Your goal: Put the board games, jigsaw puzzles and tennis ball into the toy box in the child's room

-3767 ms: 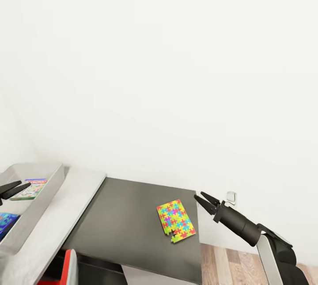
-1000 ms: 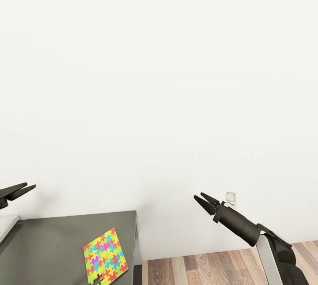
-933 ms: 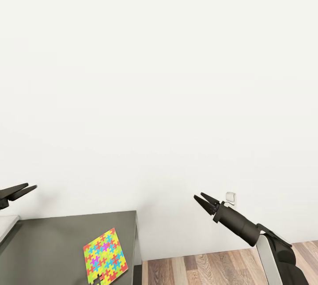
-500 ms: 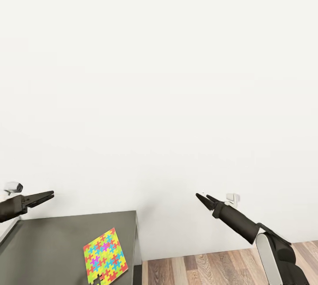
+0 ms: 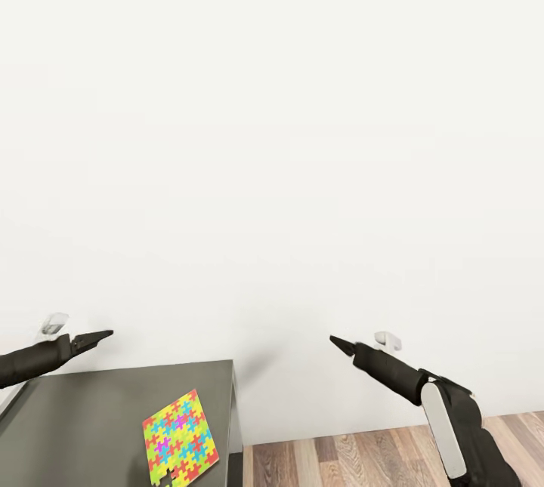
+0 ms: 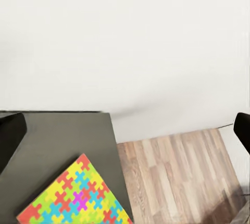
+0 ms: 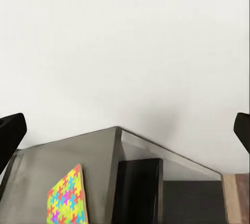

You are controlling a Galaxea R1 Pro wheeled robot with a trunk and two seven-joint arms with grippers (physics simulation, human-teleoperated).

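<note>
1. Compared with half a second ago, your left jaws [image 5: 106,335] reach further in over the dark counter [image 5: 91,411], and your right jaws [image 5: 336,340] now show edge-on as a single thin point, with the right forearm rolled so its white panel faces the head camera. The puzzle and the counter sit where they did in that view.
2. Compared with nearly four seconds ago, the head view has swung: the grey toy bin and the pale counter are out of frame, and the puzzle lies far lower-left in the picture.
3. The puzzle [image 5: 180,439], a thin square of bright interlocking pieces, lies flat on the dark counter near its right-hand edge, one piece missing at its near border.
4. It lies below and between your two jaws, nearer the left ones, which hang above the counter's far side; nothing touches it. The right jaws hang off the counter, over the wood floor [image 5: 340,460].
5. Both wrist views show their fingertips at opposite edges of the picture, so both jaws stand spread wide and empty.
6. Count: one puzzle, one dark counter, two jaws. The small white piece that [image 5: 384,338] shows just behind the right arm is part of that arm.
</note>
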